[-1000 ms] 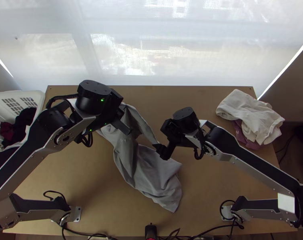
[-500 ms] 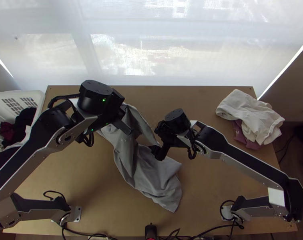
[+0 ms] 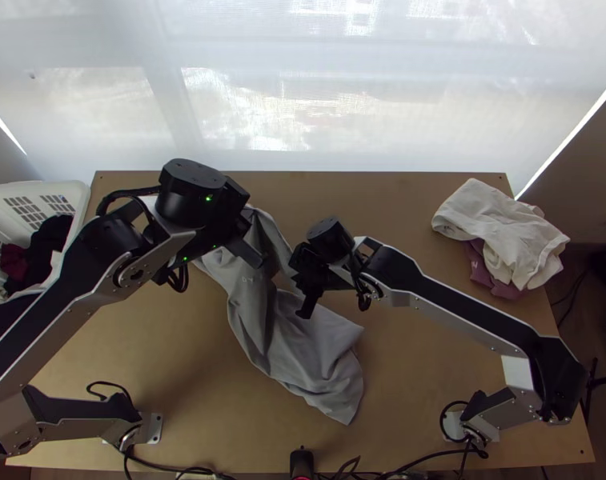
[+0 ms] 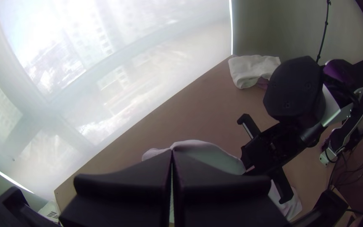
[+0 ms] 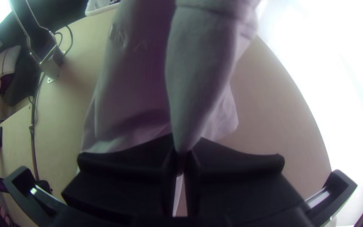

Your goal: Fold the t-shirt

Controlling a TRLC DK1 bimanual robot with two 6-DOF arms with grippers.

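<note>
Evidently, the grey t-shirt (image 3: 250, 320) is being straightened ahead of folding.
Its loose end (image 3: 331, 388) lies nearest on the table (image 3: 174, 360); beyond, the right gripper (image 5: 182, 153) pinches one part, the left gripper (image 4: 172, 153) another, farther off. The long axis slants away leftward, neck direction unclear; next likely comes spreading it flat.

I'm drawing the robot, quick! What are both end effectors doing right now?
Left end effector: closed, seemingly holding the grey t-shirt.
Right end effector: closed, pinching a fold of it.
</note>
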